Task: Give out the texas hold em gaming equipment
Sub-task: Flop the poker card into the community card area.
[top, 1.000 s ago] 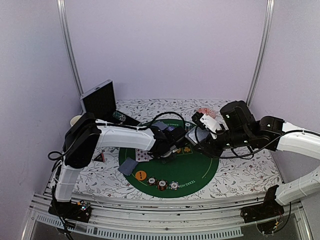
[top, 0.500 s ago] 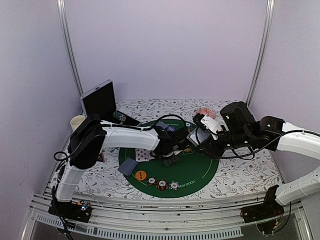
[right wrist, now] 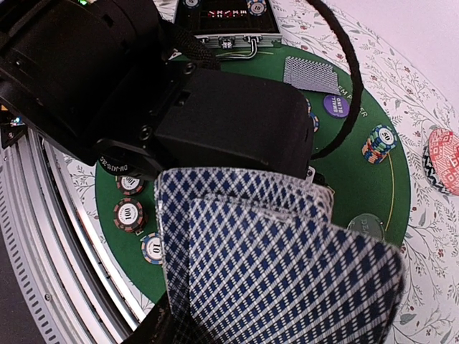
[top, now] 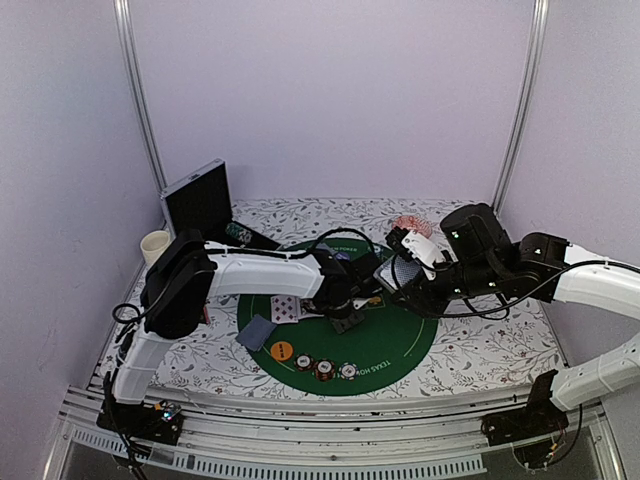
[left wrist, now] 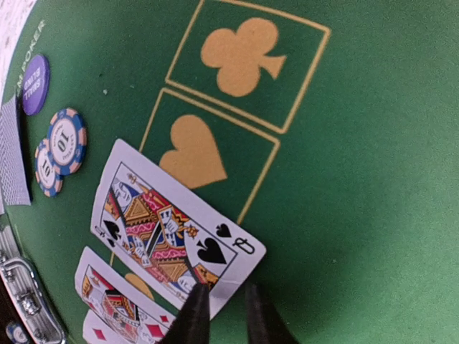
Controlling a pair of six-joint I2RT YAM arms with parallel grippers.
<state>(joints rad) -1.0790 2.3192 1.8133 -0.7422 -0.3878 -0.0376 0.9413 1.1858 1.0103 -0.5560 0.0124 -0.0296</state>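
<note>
At the near rim of the green mat [top: 400,345], a row of striped chips [top: 325,368], orange disc [top: 281,351] to their left, one face-down card [top: 257,332] just beyond. At mid-mat, left gripper [left wrist: 224,315] narrowly parted, empty, tips at the corner of a face-up queen of spades [left wrist: 172,229]. Beside it, right gripper [top: 393,273] clamped on a fan of blue-backed cards [right wrist: 280,265], held above the mat. Farther back, purple disc [left wrist: 34,84] and blue chips [left wrist: 66,140].

Fanned blue-checked cards [right wrist: 280,265] fill the foreground over green mat [right wrist: 358,190].
</note>
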